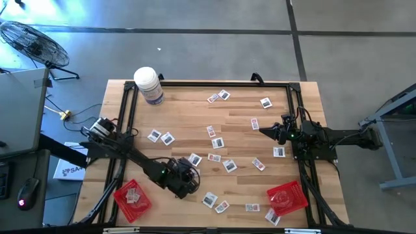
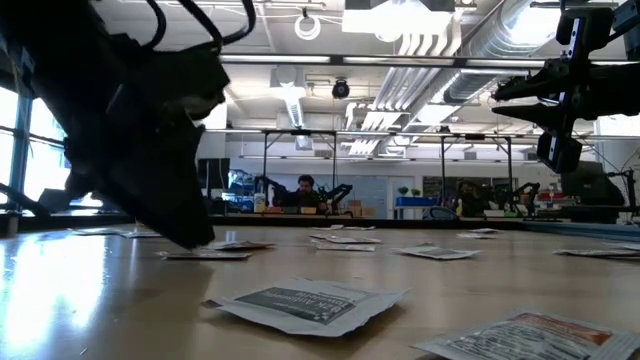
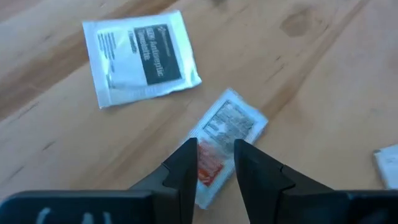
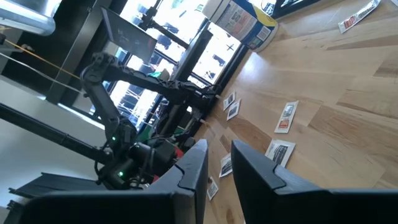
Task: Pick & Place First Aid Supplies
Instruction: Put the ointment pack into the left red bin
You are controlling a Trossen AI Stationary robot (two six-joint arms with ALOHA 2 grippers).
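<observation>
The left gripper (image 1: 188,179) is low over the near-left part of the table (image 1: 305,91), just right of the left red tray (image 1: 123,205). Its jaws stand a little apart, one finger (image 3: 185,165) on each side of a packet (image 3: 225,140) with red print that lies flat on the wood; whether they touch it I cannot tell. Another packet (image 3: 140,57) with dark print lies near it, not touching. The other packets are scattered over the table, and a few lie in the left tray; none shows in the right tray (image 1: 296,188) at the near-right corner. The right gripper (image 1: 270,132) hangs above the right side of the table, well over the wood, with its jaws slightly apart and nothing between them. A white bottle (image 1: 148,84) stands at the far-left corner.
</observation>
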